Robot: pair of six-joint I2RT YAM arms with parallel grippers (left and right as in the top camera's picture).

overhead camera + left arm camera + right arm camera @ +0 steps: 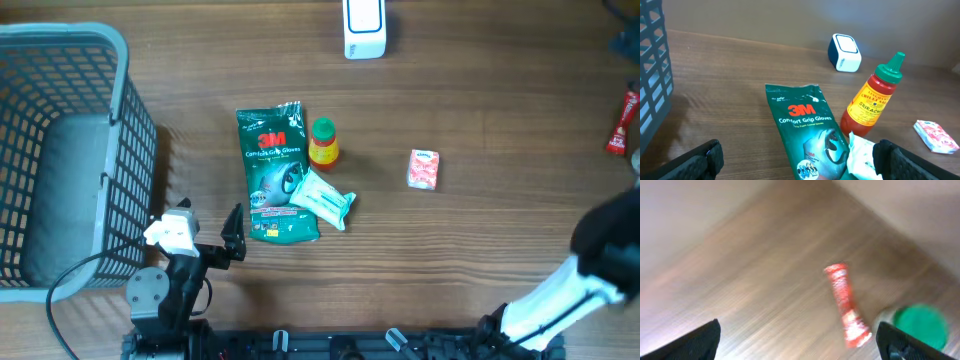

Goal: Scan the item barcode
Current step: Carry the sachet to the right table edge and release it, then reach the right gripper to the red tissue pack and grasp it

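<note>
Two grippers, both spread wide with nothing between the fingers, so my read is we're at the "pick something up" stage and no scan is underway.

The left gripper (799, 150) is raised well above the table just in front of the gloves pack (810, 130). The right gripper (797, 330) is over at the right side of the table (500, 100), above a red packet (846, 305) lying flat on the wood. There's a round green thing (920, 325) beside the packet, but that view is too blurry for me to say what it is.

The scanner (364, 28), white with a blue body, sits at the far edge, well apart from all the items. The gloves pack is mid-table, with an upright bottle (323, 141) just beside it and a white pack (322, 198) lying partly on its lower corner. A small pink box (423, 169) is further right, and the basket (60, 37) is far left.

I can't tell which item is up next. Whichever it is, a gripper has to close on it, carry it to the scanner and face the barcode at it. I can't see a barcode on any upward side, so a flip is probably needed.

Readable text: "3M Comfort Grip Gloves" on the pack and "SRIRACHA" on the bottle. Everything else is too small.
</note>
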